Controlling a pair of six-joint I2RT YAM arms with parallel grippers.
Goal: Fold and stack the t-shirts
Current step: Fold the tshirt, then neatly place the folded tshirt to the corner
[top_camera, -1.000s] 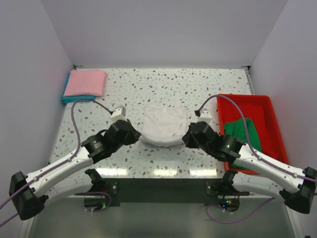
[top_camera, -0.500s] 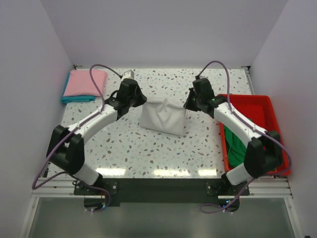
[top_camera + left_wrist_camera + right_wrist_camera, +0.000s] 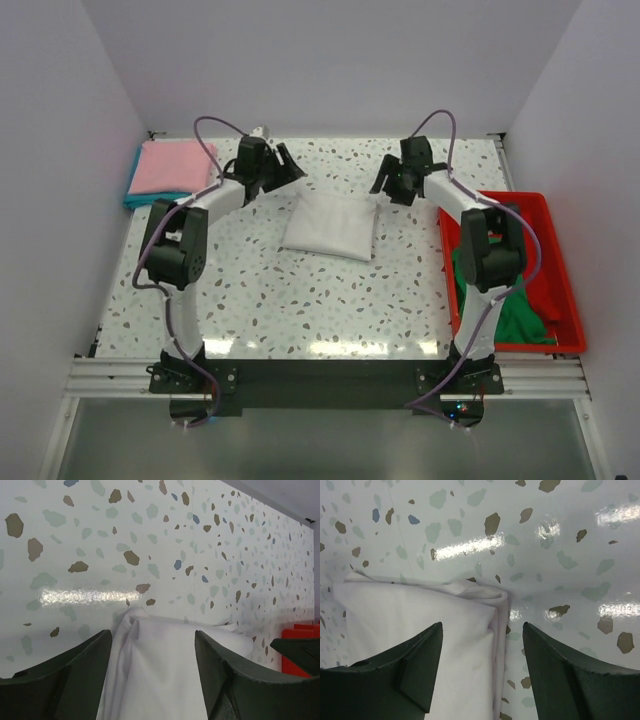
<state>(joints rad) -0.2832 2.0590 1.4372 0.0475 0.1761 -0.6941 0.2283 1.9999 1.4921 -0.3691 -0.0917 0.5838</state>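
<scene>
A white, colour-speckled terrazzo tabletop is carrying a folded white cloth t-shirt, lying flat. Well to that shirt's left, a folded teal cloth t-shirt is lying beneath a folded pink cloth t-shirt. To its right, a red plastic tray is sitting.

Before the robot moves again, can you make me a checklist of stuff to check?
1. Left gripper open, holding nothing: ok.
2. Right gripper open, holding nothing: ok.
3. White t-shirt folded, mid-table: ok.
4. Stacked onto the pink t-shirt: not ok.
5. Pink one lying on the teal t-shirt, far-left corner: ok.
6. Green t-shirt folded: not ok, crumpled in the red tray.
</scene>
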